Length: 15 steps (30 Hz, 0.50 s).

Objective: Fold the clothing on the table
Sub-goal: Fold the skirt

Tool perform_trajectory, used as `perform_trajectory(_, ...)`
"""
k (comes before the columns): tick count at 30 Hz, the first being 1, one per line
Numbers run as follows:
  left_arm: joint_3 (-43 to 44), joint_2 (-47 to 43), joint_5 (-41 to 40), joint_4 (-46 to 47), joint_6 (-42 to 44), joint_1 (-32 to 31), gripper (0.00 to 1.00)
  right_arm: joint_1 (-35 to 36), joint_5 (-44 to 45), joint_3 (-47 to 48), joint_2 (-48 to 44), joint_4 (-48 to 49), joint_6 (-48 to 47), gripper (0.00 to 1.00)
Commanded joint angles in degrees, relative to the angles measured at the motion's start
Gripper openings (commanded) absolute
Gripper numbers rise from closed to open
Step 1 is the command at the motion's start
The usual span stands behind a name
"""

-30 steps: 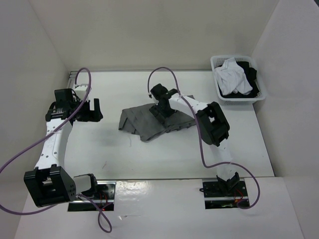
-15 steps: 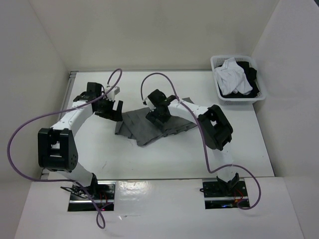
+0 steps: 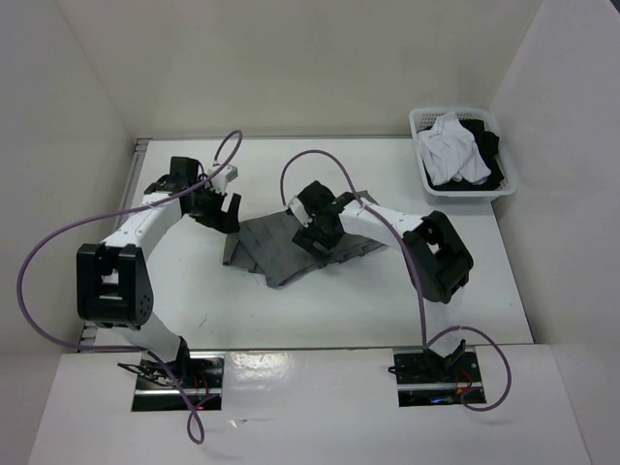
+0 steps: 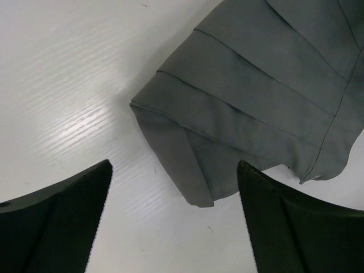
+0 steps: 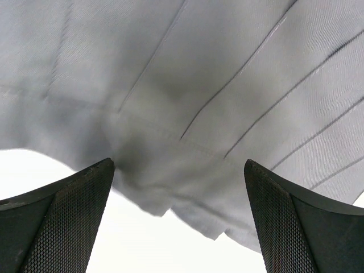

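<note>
On the white desk (image 3: 320, 310) the skirt (image 3: 281, 250) lies rumpled, left end effector (image 3: 221, 210) and right end effector (image 3: 319, 232) hover released over it, lining up a grasp; next, pinch its edges.

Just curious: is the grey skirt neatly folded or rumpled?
Rumpled: the skirt lies unevenly bunched on the table, one corner flap doubled over.

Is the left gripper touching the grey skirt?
No. In the left wrist view the open left gripper straddles a corner of the skirt, and one fingertip overlaps the fabric edge, hiding any gap. The top view shows the gripper hovering clear of the skirt.
</note>
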Motion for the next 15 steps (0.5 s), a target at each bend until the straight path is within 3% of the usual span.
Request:
perform_trajectory(1, 3.1, 5.2, 4.5, -1.7, 4.9, -0.4, 0.91, 0.1, -3.8, -0.7, -7.7, 0.2, -1.5, 0.99)
perform_trajectory(3, 5.2, 6.5, 6.1, -2.5, 7.1, 0.2, 0.84, -2.1, -7.5, -0.7, -11.3, -1.2, -2.2, 0.99)
perform_trajectory(8, 8.4, 11.1, 8.0, -2.0, 11.8, 1.5, 0.54, -7.9, -9.2, -2.0, -17.5, -1.9, -3.4, 0.99)
perform_trajectory(15, 16.2, 19.7, 9.7, -6.2, 16.8, 2.1, 0.49, -14.6, -12.4, -7.1, -26.7, -1.3, -2.9, 0.99)
